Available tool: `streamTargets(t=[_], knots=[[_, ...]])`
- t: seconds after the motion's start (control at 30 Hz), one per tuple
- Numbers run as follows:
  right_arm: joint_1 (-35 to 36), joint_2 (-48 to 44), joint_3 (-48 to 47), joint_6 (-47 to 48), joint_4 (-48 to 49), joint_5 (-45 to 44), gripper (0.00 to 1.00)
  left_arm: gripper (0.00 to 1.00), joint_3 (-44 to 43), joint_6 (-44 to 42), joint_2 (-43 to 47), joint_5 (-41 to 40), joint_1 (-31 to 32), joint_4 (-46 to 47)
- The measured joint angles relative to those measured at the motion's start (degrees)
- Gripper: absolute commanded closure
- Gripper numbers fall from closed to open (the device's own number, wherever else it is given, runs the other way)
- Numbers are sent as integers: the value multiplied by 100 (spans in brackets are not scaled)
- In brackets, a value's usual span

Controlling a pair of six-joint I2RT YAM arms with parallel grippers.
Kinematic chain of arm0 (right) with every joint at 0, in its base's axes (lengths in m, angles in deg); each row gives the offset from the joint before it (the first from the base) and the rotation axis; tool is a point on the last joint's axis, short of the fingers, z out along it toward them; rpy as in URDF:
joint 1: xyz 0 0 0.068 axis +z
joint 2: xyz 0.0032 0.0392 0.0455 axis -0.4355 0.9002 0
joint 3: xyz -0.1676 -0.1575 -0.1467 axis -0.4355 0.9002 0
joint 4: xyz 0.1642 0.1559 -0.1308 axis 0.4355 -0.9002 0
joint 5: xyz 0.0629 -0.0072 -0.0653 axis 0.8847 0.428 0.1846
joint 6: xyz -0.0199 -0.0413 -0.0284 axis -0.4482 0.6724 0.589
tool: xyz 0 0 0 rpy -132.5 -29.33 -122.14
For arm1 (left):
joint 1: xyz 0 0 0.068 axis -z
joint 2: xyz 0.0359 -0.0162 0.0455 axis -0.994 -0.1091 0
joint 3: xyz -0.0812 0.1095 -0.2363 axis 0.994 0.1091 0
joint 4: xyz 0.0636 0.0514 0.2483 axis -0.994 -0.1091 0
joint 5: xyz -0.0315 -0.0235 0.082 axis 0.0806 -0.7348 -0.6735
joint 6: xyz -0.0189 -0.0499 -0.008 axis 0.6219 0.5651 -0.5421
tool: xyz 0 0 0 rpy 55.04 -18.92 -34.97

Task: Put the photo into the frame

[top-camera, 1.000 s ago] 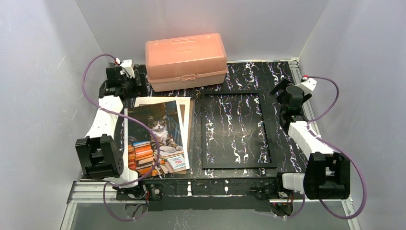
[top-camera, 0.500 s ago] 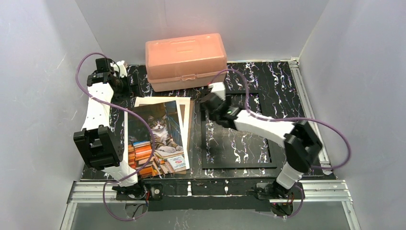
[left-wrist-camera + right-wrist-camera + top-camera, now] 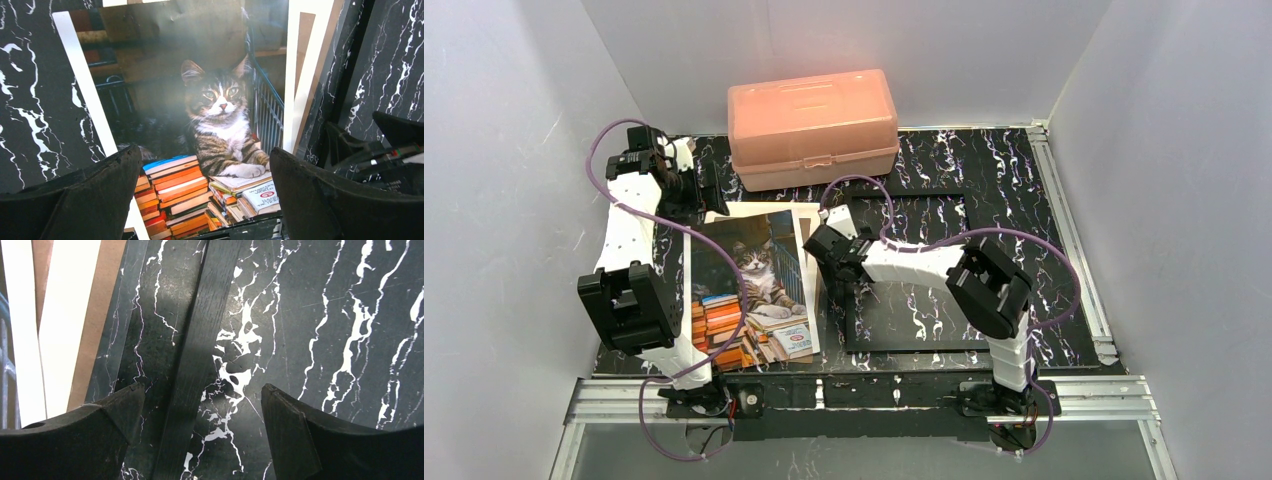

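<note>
Left end effector [image 3: 205, 151] wide, empty, above photo [image 3: 220, 105]. Right end effector [image 3: 200, 390] wide, empty, over frame [image 3: 197, 340] rail. Risk: flat print slips pinch; nudged frame shifts.

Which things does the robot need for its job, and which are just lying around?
For the job: the photo, the frame.
Just lying about: the peach box, the brown backing board, the white mat sheet.
</note>
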Motion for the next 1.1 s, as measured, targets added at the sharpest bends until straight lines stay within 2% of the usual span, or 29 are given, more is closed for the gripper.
streamTargets(t=[0.2,0.37,0.7,0.77,0.87,1.0,1.1], knots=[[-24,240,-28,-74,181,214,18,2,-2,0,0,118,0,-136],[-24,273,-24,-131,343,343,30,2,-2,-7,0,149,0,-203],[-24,243,184,-439,741,365,36,2,-127,-87,0,192,0,-372],[-24,190,302,-553,872,372,46,2,-175,-109,0,205,0,-402],[-24,138,446,-667,1069,396,69,2,-238,-131,0,247,0,-452],[-26,92,560,-831,1189,339,80,2,-286,-146,0,332,0,-509],[-35,44,595,-826,1154,334,85,2,-289,-162,0,404,0,-544]])
